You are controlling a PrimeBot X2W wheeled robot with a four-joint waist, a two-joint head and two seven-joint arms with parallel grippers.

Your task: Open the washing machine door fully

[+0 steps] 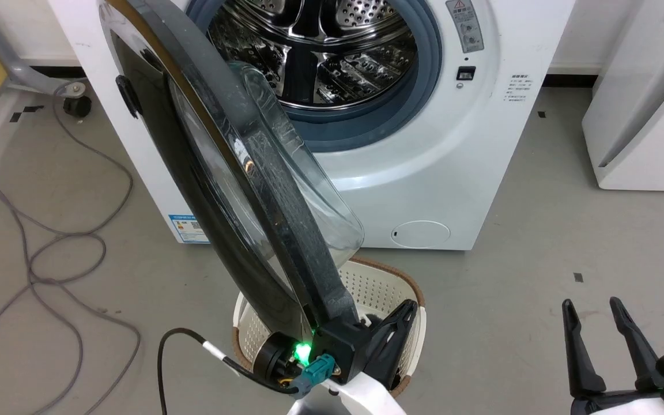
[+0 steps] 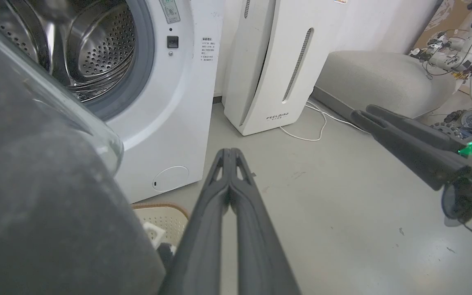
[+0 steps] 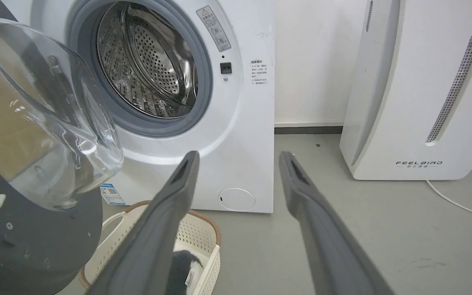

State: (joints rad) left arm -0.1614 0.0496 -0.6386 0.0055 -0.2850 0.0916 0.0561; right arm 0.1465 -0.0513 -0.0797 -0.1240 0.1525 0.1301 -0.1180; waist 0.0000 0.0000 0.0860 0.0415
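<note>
**Step in hand: swing the door to its full-open stop**

**Condition**
1. The washing machine door (image 1: pixel 277 202) stands swung well out from the machine front (image 1: pixel 424 173), hinged on my left. The drum (image 1: pixel 320 52) is exposed. I judge the door a little past half open.
2. My left hand (image 1: pixel 408 308) sits at the door's free edge, on the inner side beside the dark grey rim. Its 2 fingers (image 2: pixel 219 213) are pressed together with nothing between them. The wrist housing looks to be against the rim, but I cannot tell whether the fingers themselves touch it.
3. My right hand (image 1: pixel 591 302) hangs low on my right, fingers apart and empty, well apart from the door.
4. A laundry basket (image 1: pixel 366 288) stands on the floor directly below the door's free edge.

**Procedure, as I judge it**
1. Push with the flat side of the left hand against the inner rim, not against the clear glass bowl (image 1: pixel 309 173), which bulges and would let the hand slide off.
2. Drive the push toward my left along an arc about the hinge. A straight push would run off the free edge as the door turns.
3. Turn at the waist if the arm nears full reach.
4. Hold the left hand above the basket's rim throughout.
5. Slow near the stop, because a glossy, heavy door may rebound.
6. Leave the right hand where it is, clear of the swing.
</note>
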